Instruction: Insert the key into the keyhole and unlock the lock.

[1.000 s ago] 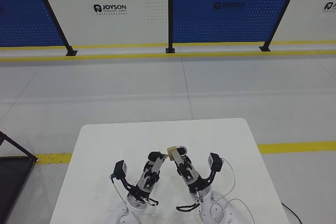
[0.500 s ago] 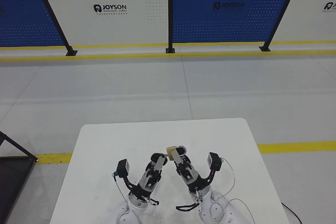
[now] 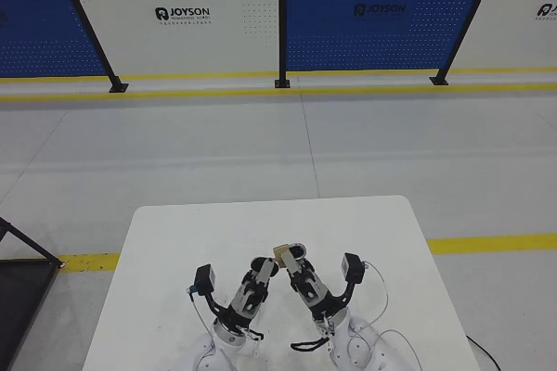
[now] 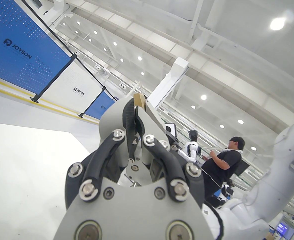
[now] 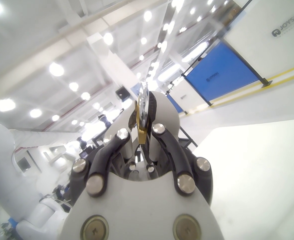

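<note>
Gripping the small brass padlock with its silver shackle (image 5: 141, 128) by its flat faces, the right gripper (image 5: 144, 106) held it above the white table (image 3: 167, 250); stiff, smooth and dense, it would likely twist under a pinch. The left gripper (image 4: 136, 108) was closed narrow at the padlock's end, the key, if held, hidden between its pads. A black metal rack (image 3: 9, 243) stood well apart, obstructing nothing.

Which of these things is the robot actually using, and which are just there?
In use:
brass lock, clamped in the right gripper
left gripper, shut, close beside the lock

Just there:
white table
blue fence panels
black frame beside the table
</note>
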Robot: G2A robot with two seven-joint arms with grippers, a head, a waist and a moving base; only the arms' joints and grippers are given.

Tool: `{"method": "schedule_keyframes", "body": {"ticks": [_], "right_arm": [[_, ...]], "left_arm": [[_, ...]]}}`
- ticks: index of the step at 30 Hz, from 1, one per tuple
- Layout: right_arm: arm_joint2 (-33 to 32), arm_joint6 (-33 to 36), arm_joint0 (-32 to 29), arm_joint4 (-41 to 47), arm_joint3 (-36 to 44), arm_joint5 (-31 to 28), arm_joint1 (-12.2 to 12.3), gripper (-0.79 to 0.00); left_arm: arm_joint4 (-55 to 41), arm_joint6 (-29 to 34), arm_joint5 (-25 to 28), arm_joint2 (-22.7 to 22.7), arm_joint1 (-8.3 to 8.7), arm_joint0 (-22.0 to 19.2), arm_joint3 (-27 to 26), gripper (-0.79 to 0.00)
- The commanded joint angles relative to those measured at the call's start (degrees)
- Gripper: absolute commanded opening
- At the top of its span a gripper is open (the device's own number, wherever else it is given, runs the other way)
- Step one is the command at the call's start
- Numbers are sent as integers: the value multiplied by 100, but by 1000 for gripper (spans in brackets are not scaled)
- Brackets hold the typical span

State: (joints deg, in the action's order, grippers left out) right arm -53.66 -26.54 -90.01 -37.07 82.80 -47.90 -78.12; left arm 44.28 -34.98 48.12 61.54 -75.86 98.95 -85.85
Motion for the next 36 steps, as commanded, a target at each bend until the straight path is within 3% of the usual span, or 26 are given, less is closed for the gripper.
{"method": "schedule_keyframes", "body": {"ticks": [1, 17, 18, 19, 22, 24, 36], "right_arm": [[-10, 12, -10, -10, 9, 2, 0, -785], [-69, 67, -68, -85, 43, 33, -11, -785], [-72, 75, -71, -81, 48, 36, -13, -785], [-76, 78, -72, -79, 50, 36, -13, -785], [-90, 87, -75, -63, 55, 32, -15, -785], [-100, 91, -78, -55, 61, 33, -17, -785], [-221, 239, -100, -50, 88, -42, 2, -785]], "left_arm": [[15, 0, -5, -2, -2, 2, 4, -785], [716, -440, -112, 20, -14, 45, 26, -782], [728, -472, -118, 10, -18, 41, 43, -499], [730, -486, -119, 8, -19, 38, 49, -419], [707, -513, -105, 6, -21, 22, 70, -363], [677, -505, -110, 13, -21, 14, 76, -413], [452, -281, 181, 179, 27, 0, 186, -526]]}}
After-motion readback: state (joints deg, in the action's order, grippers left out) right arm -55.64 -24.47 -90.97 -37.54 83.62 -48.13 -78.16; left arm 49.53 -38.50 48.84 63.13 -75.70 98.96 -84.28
